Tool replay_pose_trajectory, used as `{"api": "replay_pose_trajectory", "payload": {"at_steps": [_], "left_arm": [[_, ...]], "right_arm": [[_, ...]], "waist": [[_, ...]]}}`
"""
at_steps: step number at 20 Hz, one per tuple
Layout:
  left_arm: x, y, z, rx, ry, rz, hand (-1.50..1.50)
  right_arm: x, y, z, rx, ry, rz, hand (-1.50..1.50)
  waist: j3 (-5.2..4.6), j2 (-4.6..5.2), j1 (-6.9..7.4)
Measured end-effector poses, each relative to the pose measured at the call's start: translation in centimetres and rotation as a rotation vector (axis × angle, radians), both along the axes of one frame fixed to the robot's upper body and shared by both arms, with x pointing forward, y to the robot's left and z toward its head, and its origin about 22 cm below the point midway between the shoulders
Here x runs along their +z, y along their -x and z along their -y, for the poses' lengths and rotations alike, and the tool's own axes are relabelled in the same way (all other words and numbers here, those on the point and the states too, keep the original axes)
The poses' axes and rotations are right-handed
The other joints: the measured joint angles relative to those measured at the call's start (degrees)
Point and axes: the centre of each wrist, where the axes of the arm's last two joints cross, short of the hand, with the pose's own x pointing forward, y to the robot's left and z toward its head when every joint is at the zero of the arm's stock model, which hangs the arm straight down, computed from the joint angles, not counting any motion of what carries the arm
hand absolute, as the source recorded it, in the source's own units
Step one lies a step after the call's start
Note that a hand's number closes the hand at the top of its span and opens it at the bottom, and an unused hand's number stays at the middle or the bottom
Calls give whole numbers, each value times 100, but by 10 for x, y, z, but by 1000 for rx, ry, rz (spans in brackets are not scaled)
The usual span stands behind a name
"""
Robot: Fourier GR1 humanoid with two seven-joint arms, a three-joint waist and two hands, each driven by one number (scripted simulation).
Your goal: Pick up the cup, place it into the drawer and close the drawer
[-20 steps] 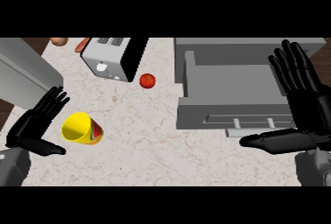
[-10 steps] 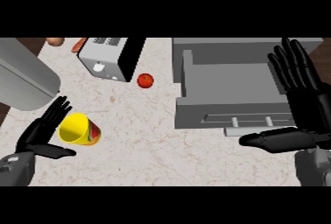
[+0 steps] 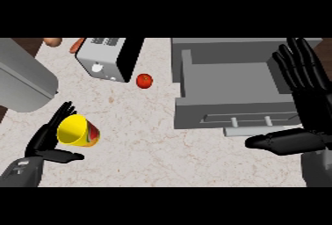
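The cup (image 3: 77,130) sits at about 8 o'clock on the table (image 3: 149,132), yellow with a red and green patch on its side, tipped so its open mouth faces up toward the view. The left hand (image 3: 45,143) is right at it: the fingers rise straight behind the cup's left rim, and the thumb lies out flat just under the cup at its 6 o'clock. The hand is wide, cupping around the cup without curling onto it; whether the fingers actually touch the rim cannot be told.

The drawer (image 3: 236,94) stands pulled out at about 2 o'clock, a grey box open on top, its front panel with a bar handle facing 6 o'clock. Nothing shows inside it.

The right hand (image 3: 308,96) is at 3 o'clock, over the drawer's right side, fingers straight and pointing toward 12 o'clock, thumb stretched out toward 9 o'clock below the drawer front. It is wide and holds nothing.

A toaster (image 3: 107,59) stands at about 11 o'clock, with a small red apple (image 3: 145,80) just beside its lower right corner, between it and the drawer. A large grey cylinder (image 3: 23,81) fills the 10 o'clock edge. Two small reddish-brown things at the top edge near the toaster are too cut off to name.
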Motion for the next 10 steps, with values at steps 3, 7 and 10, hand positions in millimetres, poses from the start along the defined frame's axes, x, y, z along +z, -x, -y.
{"api": "replay_pose_trajectory", "payload": {"at_steps": [3,7,10], "left_arm": [[-4,0,6,-7,-2,3,-150],[-7,-3,14,-23,-1,14,-150],[-7,-9,21,-35,7,20,-150]], "right_arm": [[1,0,0,3,7,-4,-150],[1,-3,2,6,5,-2,-150],[6,-6,1,6,10,1,-150]], "waist": [[-2,9,-19],[-4,18,-23],[-4,20,-28]]}}
